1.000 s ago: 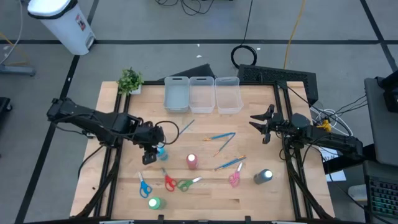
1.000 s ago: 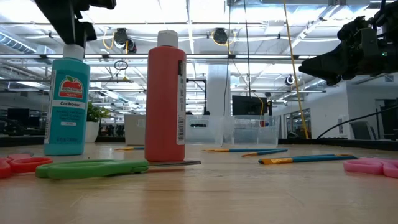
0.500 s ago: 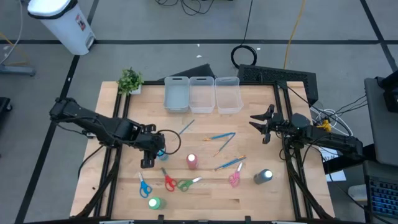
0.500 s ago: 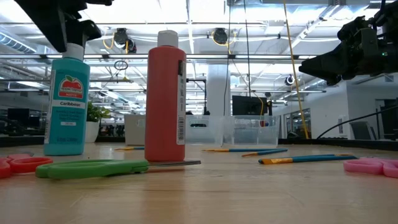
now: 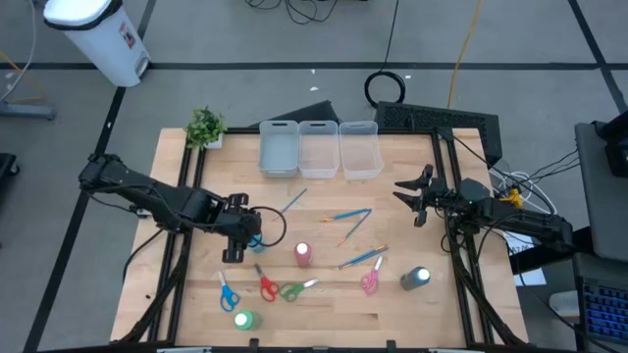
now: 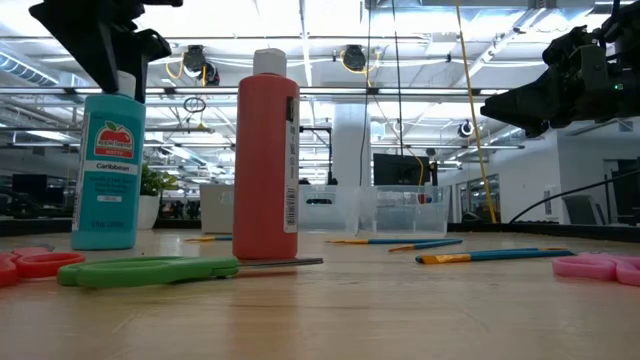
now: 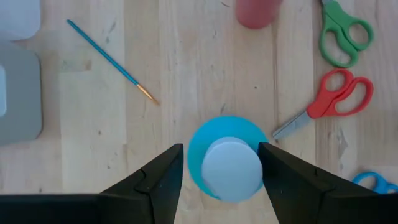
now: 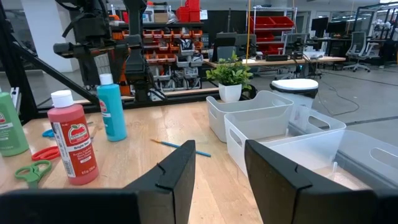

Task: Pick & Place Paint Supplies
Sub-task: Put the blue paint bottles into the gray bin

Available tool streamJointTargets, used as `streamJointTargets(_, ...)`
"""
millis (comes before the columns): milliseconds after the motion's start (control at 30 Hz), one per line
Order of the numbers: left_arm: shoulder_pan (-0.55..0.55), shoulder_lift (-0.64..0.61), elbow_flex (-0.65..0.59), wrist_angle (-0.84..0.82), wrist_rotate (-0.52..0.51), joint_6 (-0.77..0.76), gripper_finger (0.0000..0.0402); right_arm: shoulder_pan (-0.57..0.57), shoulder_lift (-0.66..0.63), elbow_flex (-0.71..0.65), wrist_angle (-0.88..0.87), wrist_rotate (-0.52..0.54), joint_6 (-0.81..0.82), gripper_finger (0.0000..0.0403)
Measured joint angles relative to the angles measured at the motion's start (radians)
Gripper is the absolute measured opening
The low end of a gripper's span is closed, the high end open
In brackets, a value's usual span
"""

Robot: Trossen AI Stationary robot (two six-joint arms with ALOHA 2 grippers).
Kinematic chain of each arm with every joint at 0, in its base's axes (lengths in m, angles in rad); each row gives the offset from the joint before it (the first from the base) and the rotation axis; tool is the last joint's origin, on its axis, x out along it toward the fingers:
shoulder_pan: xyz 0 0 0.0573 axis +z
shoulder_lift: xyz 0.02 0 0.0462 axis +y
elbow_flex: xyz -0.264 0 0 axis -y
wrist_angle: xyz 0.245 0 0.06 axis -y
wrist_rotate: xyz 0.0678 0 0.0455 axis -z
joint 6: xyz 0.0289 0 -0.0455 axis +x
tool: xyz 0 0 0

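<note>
Since a second ago, only the left arm has moved: its gripper [image 7: 219, 171] has turned slightly in place and now hangs straight over the blue paint bottle [image 7: 228, 163], fingers spread, one on each side of the white cap, not yet touching; the pose looks like a lineup for a top-down grasp, so the next move probably calls for a short descent and a squeeze.

Going left to right in the overhead view: a small potted plant [image 5: 205, 126] sits at the table's 11 o'clock corner; the blue bottle stands upright at about 9 o'clock from the table's centre; blue scissors [image 5: 228, 292] and a green bottle [image 5: 242, 320] lie toward 7 o'clock; red scissors [image 5: 266, 285] and green scissors [image 5: 294, 288] lie just beyond, the red blades pointing up close to the blue bottle, which could be nudged during a grasp; a pink-red bottle [image 5: 303, 254] stands near centre, well apart from the blue one; three clear bins [image 5: 318, 149] wait at 12 o'clock, the likely destination, with a thin brush [image 5: 293, 199] lying across the direct path; more brushes [image 5: 345, 215], pink scissors [image 5: 371, 281] and a dark grey bottle [image 5: 415, 278] follow toward 4 o'clock; the right gripper [image 5: 412, 197] waits at 3 o'clock, fingers apart, holding nothing.
</note>
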State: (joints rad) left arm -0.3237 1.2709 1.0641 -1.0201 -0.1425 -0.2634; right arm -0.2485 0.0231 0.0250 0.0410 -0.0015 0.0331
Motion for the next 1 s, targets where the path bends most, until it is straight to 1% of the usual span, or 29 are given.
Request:
streamJointTargets(500,0.0,0.0,0.0,-0.001,0.001,0.001,0.021,0.0,0.0,0.0,0.0,0.0,0.0,0.013)
streamJointTargets(600,0.0,0.0,0.0,-0.001,0.003,0.002,0.0191,0.0,0.0,0.0,0.0,0.0,0.0,0.013)
streamJointTargets(767,0.0,0.0,0.0,0.001,0.029,0.0,0.0127,0.0,0.0,0.0,0.0,0.0,0.0,0.013)
streamJointTargets(900,0.0,0.0,0.0,0.001,0.034,-0.022,0.0122,0.0,0.0,0.0,0.0,0.0,0.0,0.013)
streamJointTargets(1000,0.004,0.0,0.0,0.001,0.015,-0.109,0.0122,0.0,0.0,0.0,0.0,0.0,0.0,0.013)
